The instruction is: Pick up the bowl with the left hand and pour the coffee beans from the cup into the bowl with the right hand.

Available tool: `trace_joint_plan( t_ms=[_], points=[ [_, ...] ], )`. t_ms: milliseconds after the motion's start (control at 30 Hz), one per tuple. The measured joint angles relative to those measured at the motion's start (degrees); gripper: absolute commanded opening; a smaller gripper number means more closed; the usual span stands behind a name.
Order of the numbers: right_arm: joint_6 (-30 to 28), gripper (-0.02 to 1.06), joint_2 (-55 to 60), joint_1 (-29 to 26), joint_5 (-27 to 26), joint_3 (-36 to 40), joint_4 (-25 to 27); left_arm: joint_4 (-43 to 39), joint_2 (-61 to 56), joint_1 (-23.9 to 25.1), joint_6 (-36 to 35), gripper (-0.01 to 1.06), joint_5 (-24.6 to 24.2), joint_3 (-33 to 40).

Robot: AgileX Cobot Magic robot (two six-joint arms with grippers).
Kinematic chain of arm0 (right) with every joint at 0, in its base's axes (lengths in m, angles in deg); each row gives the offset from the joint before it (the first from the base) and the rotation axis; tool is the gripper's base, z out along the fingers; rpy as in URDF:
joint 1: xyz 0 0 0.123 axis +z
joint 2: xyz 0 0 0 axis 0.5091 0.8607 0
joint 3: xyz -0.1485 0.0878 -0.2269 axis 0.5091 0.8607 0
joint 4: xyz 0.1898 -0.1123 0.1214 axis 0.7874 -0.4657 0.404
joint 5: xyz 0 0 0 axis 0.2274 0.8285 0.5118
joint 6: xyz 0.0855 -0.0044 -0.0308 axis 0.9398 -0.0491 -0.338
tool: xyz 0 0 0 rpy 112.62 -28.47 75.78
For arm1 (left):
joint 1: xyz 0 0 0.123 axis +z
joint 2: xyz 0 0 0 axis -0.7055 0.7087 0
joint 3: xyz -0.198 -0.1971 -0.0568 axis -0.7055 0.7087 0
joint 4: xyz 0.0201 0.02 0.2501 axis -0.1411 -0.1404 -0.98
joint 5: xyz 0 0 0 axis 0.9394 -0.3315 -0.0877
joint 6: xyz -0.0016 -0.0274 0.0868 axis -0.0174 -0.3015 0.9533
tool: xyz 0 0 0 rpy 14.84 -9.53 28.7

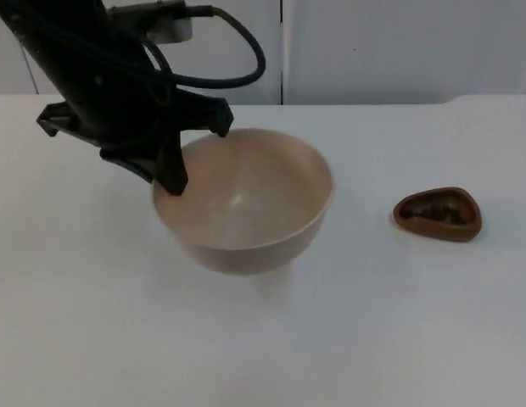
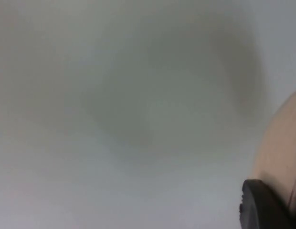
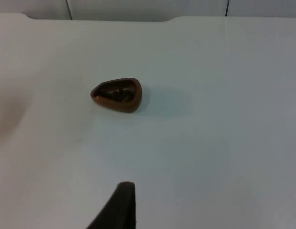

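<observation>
Bowl: we see the beige bowl (image 1: 246, 203) left of table centre, tilted a little, its left rim pinched by the left gripper (image 1: 176, 161); whether its base still touches the table we can't tell.
Bowl contents: inside looks bare, smooth beige.
Left gripper: clenched on the bowl's rim, one black finger (image 1: 171, 170) down inside the wall, the other just outside it. In the left wrist view a black fingertip (image 2: 262, 207) lies against the bowl's beige wall (image 2: 281, 157).
Cup: small brown cup (image 1: 439, 214) on the table right of the bowl, well apart from it, upright, with dark coffee beans (image 1: 437, 209) in it. The right wrist view shows the same cup (image 3: 117, 94) standing alone on the white surface.
Right gripper: we see one black fingertip (image 3: 120, 207) in its wrist view, well short of the cup; open or closed we can't tell.
Table: white table (image 1: 373, 339), open surface in front of both bowl and cup.
Edges: grey partition wall (image 1: 399, 47) closes the far side, behind bowl and cup.
</observation>
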Motion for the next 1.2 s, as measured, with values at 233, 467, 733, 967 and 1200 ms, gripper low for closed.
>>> trace_joint_plan(
  t_ms=[233,467,733,967,1200],
  points=[
    [0.00,1.05,0.00,0.00,0.00,0.00,0.00,-7.31,-1.14,-4.55,-3.31,0.00,-0.46,0.00],
    [0.00,1.05,0.00,0.00,0.00,0.00,0.00,-15.07,-1.26,-9.40,-8.73,0.00,-1.47,0.00],
    [0.00,1.05,0.00,0.00,0.00,0.00,0.00,-16.89,-1.43,-9.40,-10.72,0.00,-2.06,0.00],
    [0.00,1.05,0.00,0.00,0.00,0.00,0.00,-17.25,-1.43,-10.22,-11.66,0.00,-3.34,0.00],
    [0.00,1.05,0.00,0.00,0.00,0.00,0.00,-17.66,-1.43,-14.89,-12.01,0.00,-3.28,0.00]
  ],
)
